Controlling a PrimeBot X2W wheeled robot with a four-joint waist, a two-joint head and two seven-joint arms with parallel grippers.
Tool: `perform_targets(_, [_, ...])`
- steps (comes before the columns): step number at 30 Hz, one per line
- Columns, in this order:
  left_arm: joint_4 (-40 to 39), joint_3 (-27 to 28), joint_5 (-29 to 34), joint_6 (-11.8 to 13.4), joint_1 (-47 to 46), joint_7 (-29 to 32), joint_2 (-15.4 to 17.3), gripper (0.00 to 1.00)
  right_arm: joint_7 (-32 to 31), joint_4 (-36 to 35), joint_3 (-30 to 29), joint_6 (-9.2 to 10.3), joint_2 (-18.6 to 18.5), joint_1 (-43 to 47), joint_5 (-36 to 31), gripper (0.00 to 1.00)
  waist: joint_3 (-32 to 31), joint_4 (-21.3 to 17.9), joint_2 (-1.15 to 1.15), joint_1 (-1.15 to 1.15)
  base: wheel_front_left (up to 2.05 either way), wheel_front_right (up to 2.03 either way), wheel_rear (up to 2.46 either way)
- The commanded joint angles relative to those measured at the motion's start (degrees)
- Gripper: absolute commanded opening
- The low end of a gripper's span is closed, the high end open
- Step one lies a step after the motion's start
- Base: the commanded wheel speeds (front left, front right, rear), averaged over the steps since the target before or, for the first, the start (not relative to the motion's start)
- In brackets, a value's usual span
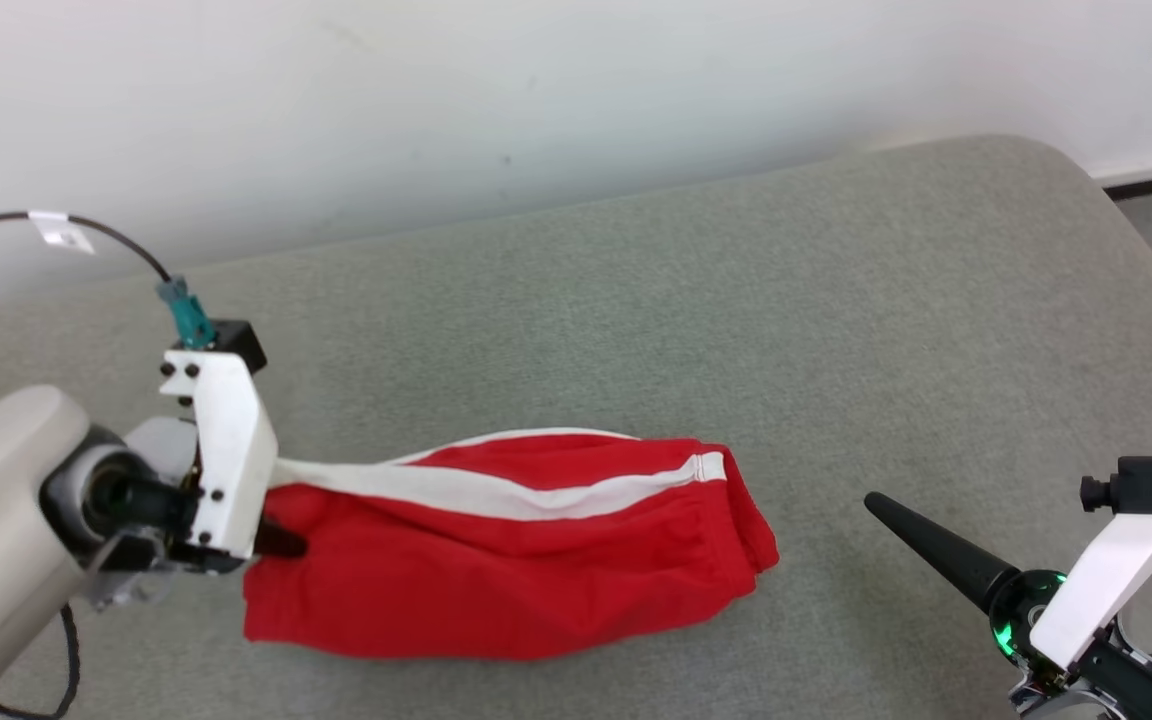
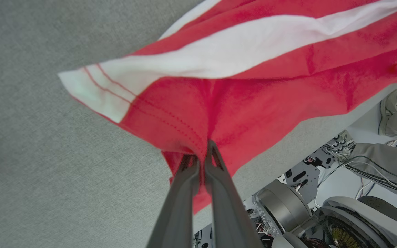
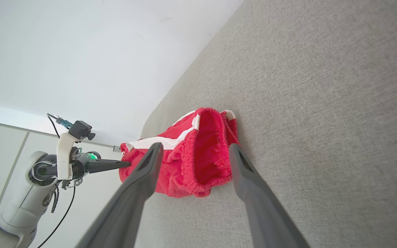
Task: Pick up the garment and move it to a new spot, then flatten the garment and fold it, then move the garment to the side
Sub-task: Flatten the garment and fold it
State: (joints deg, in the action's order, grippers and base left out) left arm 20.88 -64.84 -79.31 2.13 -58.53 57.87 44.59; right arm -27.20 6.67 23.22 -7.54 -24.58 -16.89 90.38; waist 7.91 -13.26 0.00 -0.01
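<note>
Red garment (image 1: 516, 550), shorts with a white side stripe (image 1: 496, 492), is laid lengthwise across the lower middle of the grey fabric surface (image 1: 836, 330) in the head view. A white wall (image 1: 436, 100) is seen behind the surface.

Left gripper (image 2: 203, 151) is clamped tight on the garment: in the left wrist view the 2 fingers (image 2: 219, 193) are pressed together with red cloth pinched between the tips, just beside the stitched hem. The white-striped hem corner (image 2: 91, 89) is seen fanned out to the side of the pinch. In the head view this grip is at the garment's left end, partly hidden behind the white wrist bracket (image 1: 226, 450). A dark cable (image 1: 106, 228) is looped above that wrist.

In the right wrist view the garment's left end is seen raised at the left gripper, while the waistband end is rested on the surface.

Right gripper (image 3: 195, 148) is spread wide with nothing held. In its own view the gathered elastic waistband (image 3: 212, 148) is framed between the 2 fingers. In the head view 1 dark finger (image 1: 926, 545) is pointed toward the garment's right end, near it but apart, with bare surface between them.

Whether the waistband is touched by the right fingers cannot be told from the right wrist view alone.
</note>
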Motion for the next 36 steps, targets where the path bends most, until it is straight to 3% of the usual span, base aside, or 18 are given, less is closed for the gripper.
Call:
perform_targets(1, [-1.0,0.1,-0.7,0.3,1.8,-0.3,0.7,0.0,-0.1,0.2,-0.4,0.11,-0.4,1.1,0.6,1.0,-1.3,1.5,0.0,0.01,0.0,0.0,0.0])
perform_targets(6, [-2.0,0.3,-2.2,1.3,5.5,-2.5,1.4,0.0,-0.3,-0.2,-0.5,0.11,-0.4,1.4,0.5,1.0,-1.2,2.1,0.0,0.01,0.0,0.0,0.0])
perform_targets(8, [-1.5,0.3,-2.3,1.2,6.9,-4.0,1.3,0.44,-0.5,-0.2,-0.4,0.11,-0.5,1.2,0.2,1.0,-1.0,2.2,0.0,0.01,0.0,0.0,0.0])
perform_targets(9, [-1.2,0.2,-2.3,1.1,7.5,-4.6,1.2,0.88,-0.7,-0.3,-0.3,0.11,-0.6,1.0,0.0,1.0,-1.0,2.2,0.0,0.01,0.0,0.0,0.0])
perform_targets(10, [-0.8,0.1,-2.3,0.9,7.9,-5.1,1.2,1.0,-0.8,-0.3,-0.3,0.11,-0.7,0.8,-0.2,1.0,-1.0,2.2,0.0,0.01,0.0,0.0,0.0])
perform_targets(21, [0.6,2.6,1.2,-2.5,6.0,-13.6,0.1,1.0,-0.1,-1.9,-0.8,0.11,-3.3,0.4,-3.0,1.0,-3.6,4.4,0.0,0.01,0.0,0.0,0.0])
perform_targets(25, [-0.8,5.4,2.8,-4.1,4.8,-20.8,0.3,1.0,5.9,-4.6,-1.9,0.11,-4.5,-1.2,-8.8,1.0,-4.6,5.7,0.0,0.01,0.0,0.0,0.0])
perform_targets(36, [-5.4,10.4,12.0,1.1,9.9,-46.9,1.9,1.0,27.1,-5.3,-5.1,0.11,-4.7,-2.7,-23.8,1.0,-6.7,7.9,0.0,0.01,0.0,0.0,0.0])
